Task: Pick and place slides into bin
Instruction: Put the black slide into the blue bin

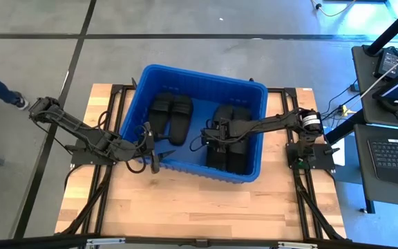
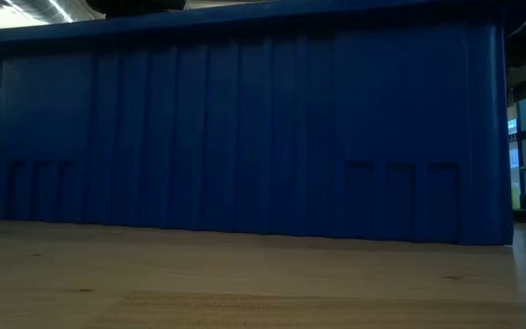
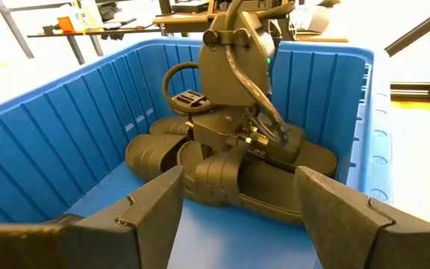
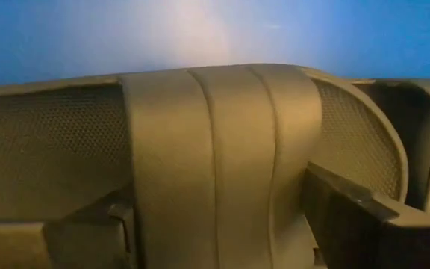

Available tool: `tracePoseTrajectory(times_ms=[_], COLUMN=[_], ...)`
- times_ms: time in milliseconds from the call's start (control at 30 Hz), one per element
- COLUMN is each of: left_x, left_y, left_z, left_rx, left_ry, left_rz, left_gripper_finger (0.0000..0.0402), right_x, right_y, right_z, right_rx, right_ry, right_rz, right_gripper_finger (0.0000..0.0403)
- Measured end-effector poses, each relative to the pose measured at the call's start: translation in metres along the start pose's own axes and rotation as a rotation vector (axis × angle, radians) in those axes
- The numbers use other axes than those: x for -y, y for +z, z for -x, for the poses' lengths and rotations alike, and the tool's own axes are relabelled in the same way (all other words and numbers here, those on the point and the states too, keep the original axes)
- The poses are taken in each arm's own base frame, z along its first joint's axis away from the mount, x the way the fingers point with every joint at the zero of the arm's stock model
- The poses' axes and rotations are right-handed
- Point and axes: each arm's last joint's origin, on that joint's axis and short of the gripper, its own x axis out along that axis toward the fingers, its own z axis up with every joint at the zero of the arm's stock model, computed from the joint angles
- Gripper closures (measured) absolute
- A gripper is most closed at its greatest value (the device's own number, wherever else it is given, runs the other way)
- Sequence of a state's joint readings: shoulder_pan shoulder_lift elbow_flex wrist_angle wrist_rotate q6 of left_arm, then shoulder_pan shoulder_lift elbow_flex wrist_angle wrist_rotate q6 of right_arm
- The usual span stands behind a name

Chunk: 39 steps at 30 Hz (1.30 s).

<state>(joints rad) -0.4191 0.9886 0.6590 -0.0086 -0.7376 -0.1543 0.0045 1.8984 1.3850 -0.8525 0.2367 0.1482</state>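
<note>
Blue bin [image 1: 150, 76] on tabletop [image 1: 185, 207] holds slides: 1 pair [image 1: 172, 116] at its left, a stack [image 1: 228, 142] at right. Right tool [image 1: 211, 134] low inside w/ fingers spread astride a slide's strap. Left tool [image 1: 152, 146] at bin's left wall, wide, holding nothing

The bin [image 1: 254, 93] is showing smooth, slightly glossy blue plastic. The slides [image 1: 171, 114] are looking matte and rubbery, their straps ribbed. The table [image 1: 206, 207] is showing pale wood grain.

Robotics lab or workshop. Polished concrete floor [image 1: 33, 41] with dark seams, wooden bench top [image 1: 199, 207] on a black frame. Side desk [image 1: 392, 149] carries a laptop [image 1: 397, 158] and loose cables.
</note>
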Motion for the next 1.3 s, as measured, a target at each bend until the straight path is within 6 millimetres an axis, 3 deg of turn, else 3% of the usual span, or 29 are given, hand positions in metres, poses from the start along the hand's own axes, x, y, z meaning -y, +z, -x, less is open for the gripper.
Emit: tracePoseTrajectory(times_ms=[333,500,1300], left_x=[0.000,0.000,0.000], left_y=[0.000,0.000,0.000], left_z=[0.000,0.000,0.000], left_rx=[0.000,0.000,0.000], left_ry=[0.000,-0.001,0.000], left_rz=[0.000,0.000,0.002], left_gripper_finger=[0.0153,0.0153,0.0153], right_x=[0.007,0.011,0.025], right_y=[0.011,0.019,0.014], right_z=[0.024,0.032,0.028], right_rx=[-0.015,0.006,-0.072], right_ry=[0.016,0.139,0.297], right_rz=[0.025,0.026,0.003], right_gripper_finger=[0.0127,0.0127,0.0127])
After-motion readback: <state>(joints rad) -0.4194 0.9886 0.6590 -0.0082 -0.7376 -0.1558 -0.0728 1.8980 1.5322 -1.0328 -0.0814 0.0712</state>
